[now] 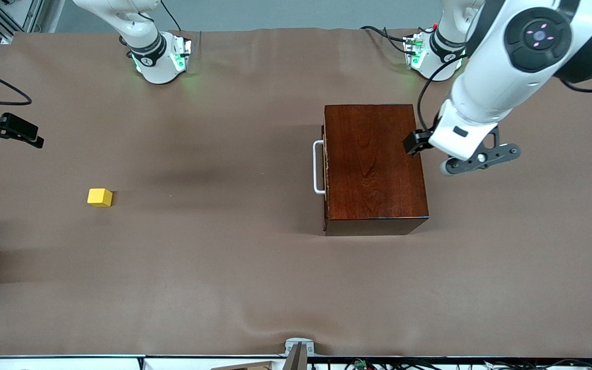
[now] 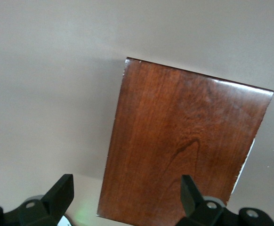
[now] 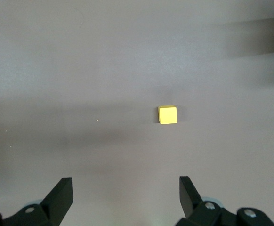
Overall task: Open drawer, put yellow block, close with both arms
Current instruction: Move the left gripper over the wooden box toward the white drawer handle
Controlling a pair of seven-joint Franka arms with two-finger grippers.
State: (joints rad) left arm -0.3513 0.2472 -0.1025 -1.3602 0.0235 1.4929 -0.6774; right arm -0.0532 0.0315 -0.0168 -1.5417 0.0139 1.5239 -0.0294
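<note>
Drawer (image 1: 326, 167) is fully shut inside the mahogany box (image 1: 373, 164), only the white handle (image 1: 318, 167) sticks out, facing the right arm's end of the table. Yellow block (image 1: 100, 197) sits alone on the brown table cover (image 1: 224, 267), well apart from the box, toward the right arm's end and a bit nearer the front camera than the handle.

Left gripper (image 2: 127, 195) hangs over the box's edge on the left arm's side, fingers spread wide, nothing between them; the left wrist view looks straight down on the box top. Right gripper (image 3: 126, 194) is up over bare table near the block, also spread wide and empty, and its wrist view has the block in sight (in the front view only a dark bit of that gripper shows at the frame edge).

Judged step: very start, opening not begun, nothing grasped. Next move likely calls for one gripper to come down to the handle, close on the bar and pull it away from the box toward the right arm's end; the left gripper looks the likelier one to do it. Block pickup comes after
</note>
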